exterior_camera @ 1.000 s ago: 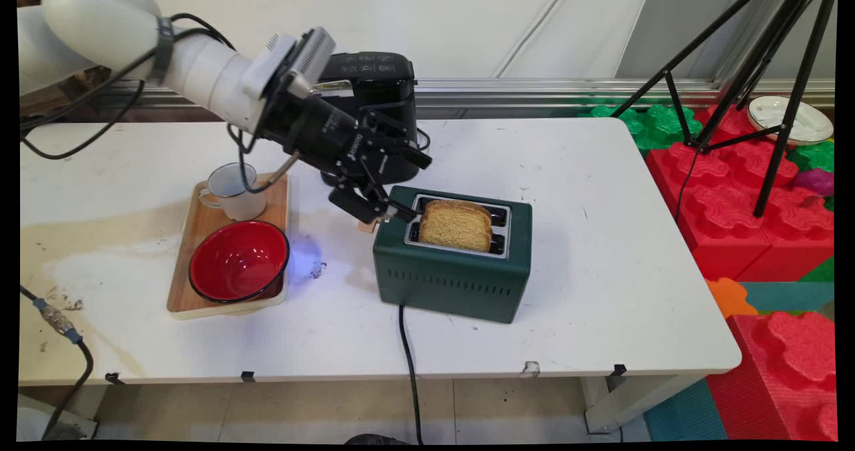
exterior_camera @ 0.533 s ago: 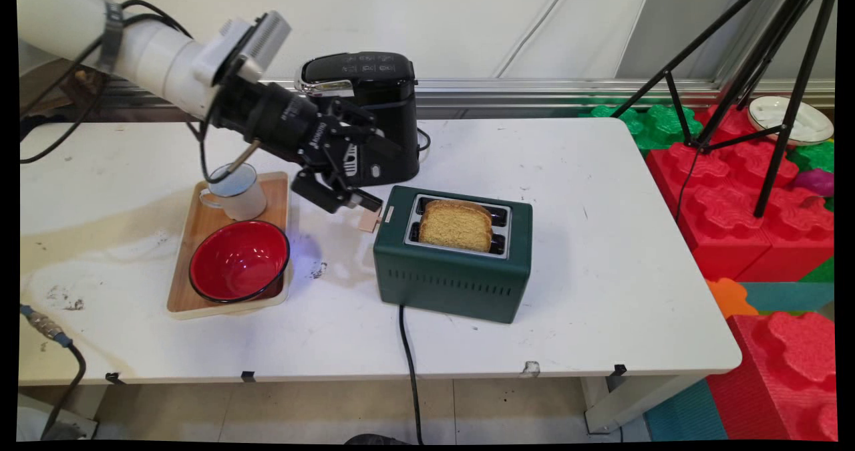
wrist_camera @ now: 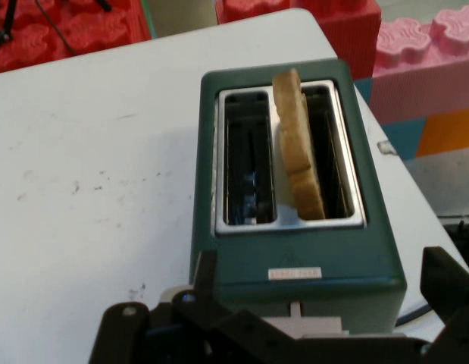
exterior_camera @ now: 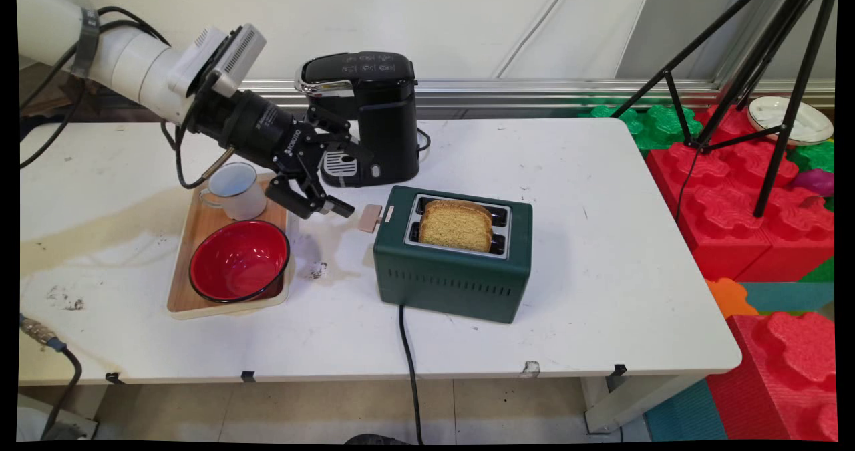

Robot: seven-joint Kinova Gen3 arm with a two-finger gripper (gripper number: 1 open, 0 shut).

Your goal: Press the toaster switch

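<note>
Here the pincer, spread wide and empty, hangs beside the green toaster's lever; any push would come in at a slant.

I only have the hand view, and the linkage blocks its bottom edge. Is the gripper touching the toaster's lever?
Observer: No. In the main view the open gripper is apart from the tan lever on the green toaster, with bare table between them.
Operator: Anything close beside the hand?
Observer: A white mug stands on a wooden tray under the wrist, with a red bowl in front of it.
Operator: And behind?
Observer: A black coffee machine stands just behind the gripper.
</note>
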